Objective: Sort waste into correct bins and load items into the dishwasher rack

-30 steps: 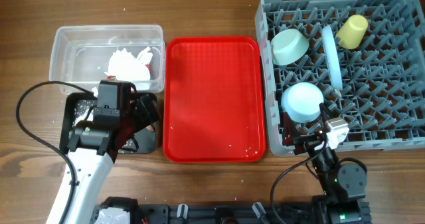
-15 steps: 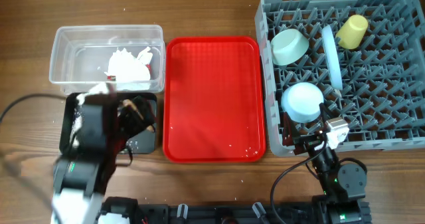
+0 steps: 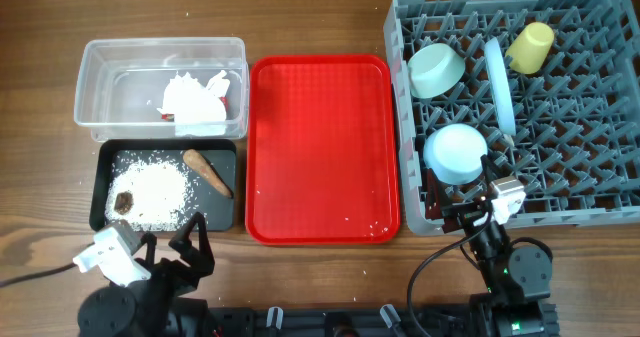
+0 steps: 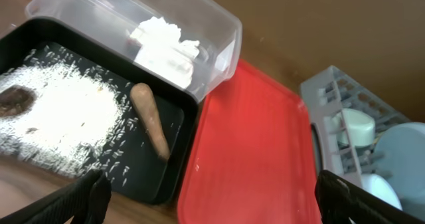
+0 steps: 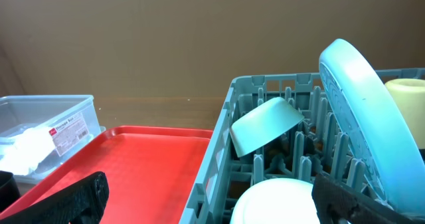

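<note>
left gripper (image 3: 188,245) hovers at 7 o'clock above the wooden table (image 3: 40,17), its two fingers spread wide to the frame edges in its wrist view and holding nothing. just beyond it toward 12 o'clock lies the shallow black rectangular tub (image 3: 226,213), carrying a bed of whitish rice-like crumbs (image 3: 155,185), a brown sausage-like food piece (image 3: 207,172) lying slantwise beside them and a small dark lump (image 3: 125,202); food scraps seem to be gathered here. farther toward 12 stands the deeper clear plastic tub (image 3: 100,57) with crumpled white tissue (image 3: 185,95) and a glimpse of crinkled red-and-white snack wrapper (image 3: 227,97), likely the dry rubbish. at 3 o'clock of both tubs lies the flat red tray (image 3: 320,137), bare but for specks. right gripper (image 3: 447,213) rests at 5 o'clock against the near corner of the large grey lattice dishwasher rack (image 3: 580,177), likewise gaping and empty. inside the rack the small light blue bowl (image 3: 455,154) sits mouth down, the pale green bowl (image 3: 437,70) leans on the pegs, the light blue round plate (image 3: 500,87) stands on edge between rows and the small yellow cup (image 3: 530,47) lies tipped at 1 o'clock, all probably so water drains off. no white spoon is visible in any view.
</note>
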You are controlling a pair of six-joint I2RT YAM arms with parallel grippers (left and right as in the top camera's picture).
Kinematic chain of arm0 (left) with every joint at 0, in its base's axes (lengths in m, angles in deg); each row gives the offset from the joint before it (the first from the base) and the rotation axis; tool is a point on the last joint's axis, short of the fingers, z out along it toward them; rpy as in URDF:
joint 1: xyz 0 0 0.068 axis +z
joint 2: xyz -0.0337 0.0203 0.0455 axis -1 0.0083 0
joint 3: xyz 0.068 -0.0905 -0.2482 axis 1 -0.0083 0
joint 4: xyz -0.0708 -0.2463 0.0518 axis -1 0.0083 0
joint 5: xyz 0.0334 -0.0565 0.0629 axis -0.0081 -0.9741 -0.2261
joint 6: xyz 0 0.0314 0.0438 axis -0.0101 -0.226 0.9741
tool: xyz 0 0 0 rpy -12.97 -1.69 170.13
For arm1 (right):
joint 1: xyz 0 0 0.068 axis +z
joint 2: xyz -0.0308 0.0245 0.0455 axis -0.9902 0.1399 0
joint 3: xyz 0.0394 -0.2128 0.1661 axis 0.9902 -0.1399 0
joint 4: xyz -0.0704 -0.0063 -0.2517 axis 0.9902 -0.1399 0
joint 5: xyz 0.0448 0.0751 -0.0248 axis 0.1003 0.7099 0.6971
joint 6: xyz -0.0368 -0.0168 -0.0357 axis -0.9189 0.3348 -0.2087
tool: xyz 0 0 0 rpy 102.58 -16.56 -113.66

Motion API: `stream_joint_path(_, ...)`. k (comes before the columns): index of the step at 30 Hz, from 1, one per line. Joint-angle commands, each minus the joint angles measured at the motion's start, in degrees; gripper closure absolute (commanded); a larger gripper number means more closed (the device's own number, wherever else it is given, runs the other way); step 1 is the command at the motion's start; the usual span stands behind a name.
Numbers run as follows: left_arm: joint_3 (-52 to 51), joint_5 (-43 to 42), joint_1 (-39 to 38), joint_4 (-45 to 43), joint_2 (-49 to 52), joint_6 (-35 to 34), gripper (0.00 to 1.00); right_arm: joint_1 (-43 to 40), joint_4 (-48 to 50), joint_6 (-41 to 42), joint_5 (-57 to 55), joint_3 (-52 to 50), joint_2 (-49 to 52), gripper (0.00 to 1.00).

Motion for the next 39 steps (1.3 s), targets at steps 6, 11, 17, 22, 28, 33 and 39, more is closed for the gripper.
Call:
stream_joint_path(6,-18.73,-6.08,0.0,-36.04,-5.18,-0.13,0.0,-0.28,0.17,0.7,-0.57,-0.04,-0.35,0.0)
stream_joint_path(11,-32.89,-8.66,0.0,-68.06,-5.27,-0.15,0.0,-0.28,0.17,0.72,-0.57,-0.04,-0.35,0.0)
stream_joint_path(17,-39.52,-8.63,0.0,-69.79,-5.55,-0.09,0.0,-0.28,0.17,0.72,-0.57,-0.04,-0.35,0.0)
stream_joint_path(22,-40.87,-6.67,0.0,-61.75,-5.62,0.52,0.0,-0.28,0.17,0.72,-0.59,-0.04,-0.35,0.0)
stream_joint_path(28,-40.87,-4.11,1.07,-56.83,-5.53,9.99,0.0,-0.28,0.17,0.72,-0.57,-0.04,-0.35,0.0)
stream_joint_path(33,-40.87,-4.37,3.5,-56.83,-5.55,17.97,0.0,-0.28,0.17,0.72,-0.57,-0.04,-0.35,0.0)
stream_joint_path(39,-40.87,-4.98,3.58,-56.85,-5.55,27.06,0.0,-0.28,0.17,0.72,-0.59,-0.04,-0.35,0.0)
